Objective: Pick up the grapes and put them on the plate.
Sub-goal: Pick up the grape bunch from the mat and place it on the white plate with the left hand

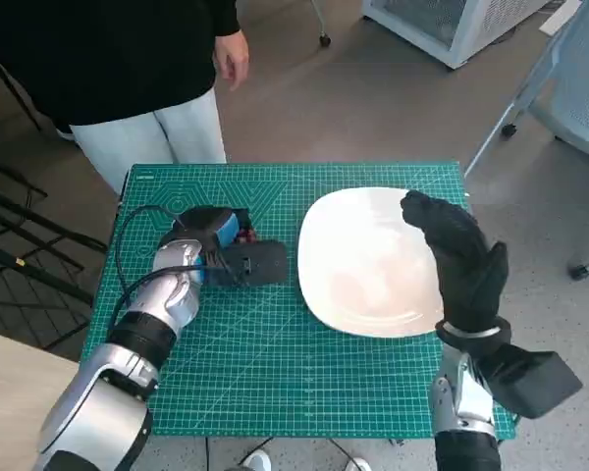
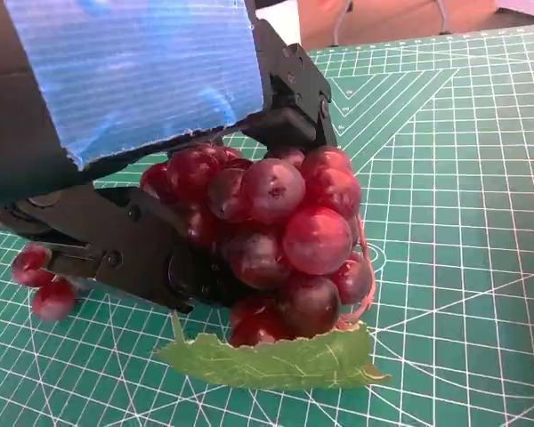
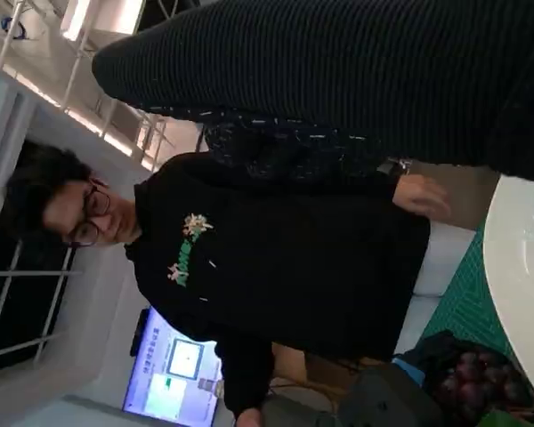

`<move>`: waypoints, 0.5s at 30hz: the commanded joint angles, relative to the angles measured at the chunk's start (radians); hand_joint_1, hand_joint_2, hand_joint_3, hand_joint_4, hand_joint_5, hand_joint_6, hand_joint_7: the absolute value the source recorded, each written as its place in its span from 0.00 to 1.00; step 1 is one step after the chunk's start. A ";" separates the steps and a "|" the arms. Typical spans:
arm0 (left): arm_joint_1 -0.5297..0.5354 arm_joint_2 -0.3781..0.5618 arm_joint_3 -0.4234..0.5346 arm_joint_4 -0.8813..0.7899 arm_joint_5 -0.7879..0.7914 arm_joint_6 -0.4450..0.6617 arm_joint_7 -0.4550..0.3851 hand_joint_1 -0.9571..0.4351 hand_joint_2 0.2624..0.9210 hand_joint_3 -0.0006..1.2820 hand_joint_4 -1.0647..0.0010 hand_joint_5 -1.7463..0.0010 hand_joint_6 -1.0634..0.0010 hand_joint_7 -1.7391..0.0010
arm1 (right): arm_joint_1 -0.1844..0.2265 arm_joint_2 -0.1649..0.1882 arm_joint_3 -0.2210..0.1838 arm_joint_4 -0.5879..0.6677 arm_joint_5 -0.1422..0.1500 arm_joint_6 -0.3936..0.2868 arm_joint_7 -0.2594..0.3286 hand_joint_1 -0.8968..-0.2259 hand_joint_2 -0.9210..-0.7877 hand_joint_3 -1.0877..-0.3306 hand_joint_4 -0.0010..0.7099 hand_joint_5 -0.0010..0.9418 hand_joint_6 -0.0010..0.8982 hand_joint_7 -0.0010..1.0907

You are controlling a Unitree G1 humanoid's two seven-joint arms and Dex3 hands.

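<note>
A bunch of dark red grapes (image 2: pixel 280 236) with a green leaf (image 2: pixel 276 360) lies on the green cutting mat (image 1: pixel 265 343). My left hand (image 1: pixel 221 250) is over it at the mat's left, its black fingers (image 2: pixel 142 258) wrapped around the bunch. In the head view the hand hides most of the grapes; a bit of red (image 1: pixel 247 235) shows. The white plate (image 1: pixel 368 265) sits at the mat's right. My right hand (image 1: pixel 461 260) hovers over the plate's right edge with nothing in it, fingers together. The right wrist view shows the plate's rim (image 3: pixel 521 267) and the grapes (image 3: pixel 476 374) beyond.
A person in a black top and pale trousers (image 1: pixel 147 128) stands just behind the table's far left edge, one hand (image 1: pixel 233 57) hanging. A chair base (image 1: pixel 569 118) and a white appliance (image 1: pixel 452 25) stand on the floor at the far right.
</note>
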 commanded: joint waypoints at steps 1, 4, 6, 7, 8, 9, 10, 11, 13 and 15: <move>0.016 0.004 -0.004 0.025 -0.009 -0.009 -0.018 0.69 1.00 0.10 0.44 0.18 0.41 0.42 | 0.006 0.002 -0.005 0.014 0.011 0.016 0.008 0.32 0.00 0.49 0.63 0.01 0.10 0.36; 0.016 0.005 -0.003 0.026 -0.011 -0.011 -0.018 0.69 1.00 0.10 0.44 0.18 0.41 0.42 | 0.006 0.004 -0.005 0.012 0.010 0.016 0.007 0.33 0.00 0.49 0.63 0.01 0.11 0.36; 0.015 0.005 -0.003 0.026 -0.013 -0.012 -0.018 0.69 1.00 0.10 0.44 0.18 0.41 0.42 | 0.007 0.004 -0.005 0.010 0.009 0.017 0.005 0.33 0.00 0.49 0.63 0.01 0.11 0.36; 0.015 0.005 -0.003 0.027 -0.014 -0.012 -0.018 0.69 1.00 0.10 0.44 0.18 0.41 0.42 | 0.007 0.004 -0.005 0.010 0.008 0.017 0.005 0.33 0.00 0.49 0.63 0.01 0.11 0.36; 0.014 0.005 -0.003 0.028 -0.014 -0.012 -0.018 0.69 1.00 0.10 0.44 0.18 0.41 0.42 | 0.006 0.004 -0.005 0.010 0.008 0.017 0.004 0.33 0.00 0.49 0.63 0.01 0.11 0.36; 0.013 0.005 -0.003 0.029 -0.015 -0.012 -0.019 0.69 1.00 0.10 0.44 0.18 0.41 0.42 | 0.006 0.004 -0.005 0.011 0.008 0.017 0.004 0.33 0.00 0.49 0.63 0.01 0.11 0.36; 0.012 0.005 -0.003 0.030 -0.016 -0.012 -0.020 0.69 1.00 0.10 0.44 0.18 0.42 0.42 | 0.005 0.004 -0.006 0.012 0.008 0.017 0.004 0.33 0.00 0.49 0.63 0.01 0.11 0.36; 0.011 0.005 -0.003 0.031 -0.017 -0.012 -0.021 0.69 1.00 0.10 0.44 0.18 0.42 0.42 | 0.005 0.004 -0.006 0.012 0.008 0.017 0.004 0.33 0.00 0.49 0.63 0.01 0.11 0.36; 0.009 0.006 -0.003 0.031 -0.020 -0.012 -0.023 0.69 1.00 0.10 0.44 0.18 0.42 0.42 | 0.004 0.004 -0.007 0.014 0.008 0.017 0.004 0.33 0.00 0.49 0.63 0.01 0.11 0.35; 0.007 0.008 -0.003 0.028 -0.023 -0.012 -0.027 0.69 1.00 0.10 0.44 0.18 0.43 0.42 | 0.003 0.003 -0.007 0.016 0.008 0.017 0.004 0.33 0.00 0.49 0.63 0.01 0.11 0.35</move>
